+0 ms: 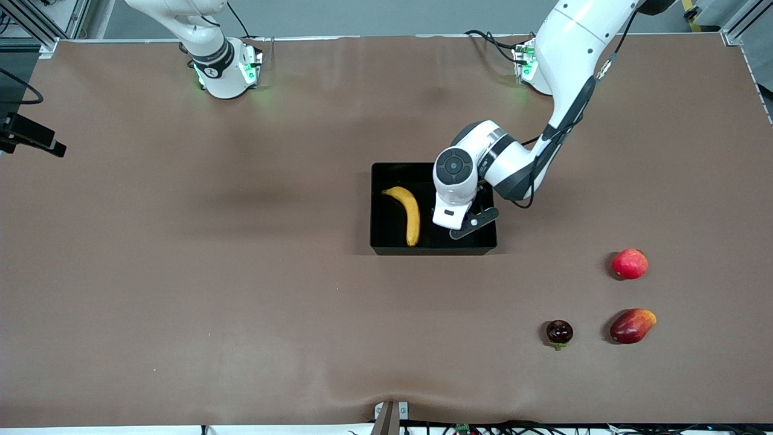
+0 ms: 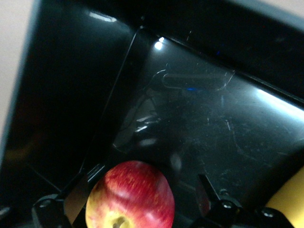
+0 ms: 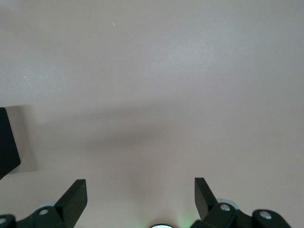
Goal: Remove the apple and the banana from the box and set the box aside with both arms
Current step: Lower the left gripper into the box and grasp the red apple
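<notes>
The left gripper reaches down into the black bin, fingers spread wide, with the apple between them and neither finger touching it yet. The banana lies in the bin beside it. The right gripper waits over bare table, fingers wide apart and holding nothing.
</notes>
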Tool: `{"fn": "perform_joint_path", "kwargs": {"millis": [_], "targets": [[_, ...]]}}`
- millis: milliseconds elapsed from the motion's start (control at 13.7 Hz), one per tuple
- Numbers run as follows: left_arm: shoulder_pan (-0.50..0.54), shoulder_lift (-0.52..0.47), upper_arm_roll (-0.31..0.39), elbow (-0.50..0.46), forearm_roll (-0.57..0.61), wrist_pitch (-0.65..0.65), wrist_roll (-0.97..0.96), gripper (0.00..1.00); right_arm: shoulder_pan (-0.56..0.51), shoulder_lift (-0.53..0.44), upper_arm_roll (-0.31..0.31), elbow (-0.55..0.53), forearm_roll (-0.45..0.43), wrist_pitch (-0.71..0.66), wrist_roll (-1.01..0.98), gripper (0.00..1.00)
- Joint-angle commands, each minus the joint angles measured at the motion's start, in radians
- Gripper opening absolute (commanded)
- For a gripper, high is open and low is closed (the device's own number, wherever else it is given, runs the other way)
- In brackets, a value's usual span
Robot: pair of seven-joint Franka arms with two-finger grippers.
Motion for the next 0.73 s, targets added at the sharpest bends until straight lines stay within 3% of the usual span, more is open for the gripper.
{"fn": "perform_joint_path", "kwargs": {"millis": [0,656], "targets": [[-0.019,0.021,-0.001,-0.003,0.028,0.03,-0.065,1.0,-0.014,0.006,0.009,0.002,-0.002,0.006,-0.008,1.0],[-0.043,0.028,-0.006,-0.011,0.027,0.014,-0.12,1.0,-0.008,0.009,0.009,-0.004,-0.002,0.011,-0.008,1.0]]}}
